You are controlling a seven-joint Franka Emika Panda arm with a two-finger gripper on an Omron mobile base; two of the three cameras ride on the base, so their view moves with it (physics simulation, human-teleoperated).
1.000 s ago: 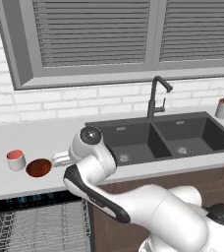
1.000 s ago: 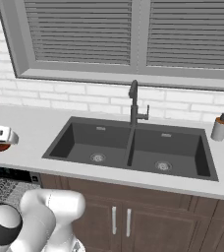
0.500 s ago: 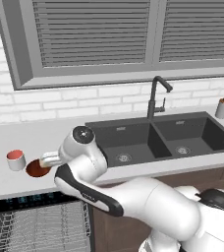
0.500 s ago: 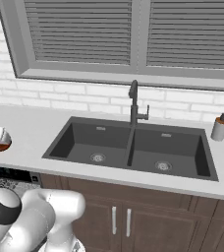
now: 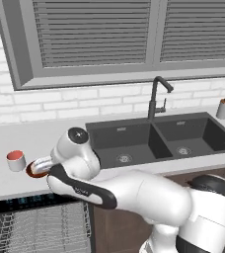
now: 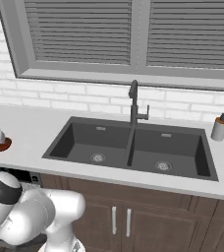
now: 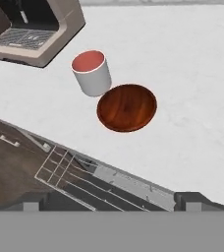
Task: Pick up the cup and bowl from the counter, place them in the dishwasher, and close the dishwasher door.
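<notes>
While the round, glossy reddish-brown bowl (image 7: 127,107) lies near the front edge of the smooth pale counter (image 7: 192,88), the short white cylindrical cup (image 7: 91,73) stands just beside it. The white arm bends low above them, its gripper (image 7: 111,202) released, jaws spread, holding nothing.

counter: long light grey-white countertop slab (image 5: 35,136) under a white brick wall, dark double sink (image 5: 159,141) sunk into it
cup: short white cylinder cup with salmon-red inside (image 7: 91,73), upright on the slab
bowl: shallow round reddish-brown bowl (image 7: 127,107), just beside the cup, edges look about touching
soap: white dispenser bottle with brown pump (image 6: 219,127), standing beside the sink's far end
corner: beige boxy appliance (image 7: 38,29) near the cup
</notes>
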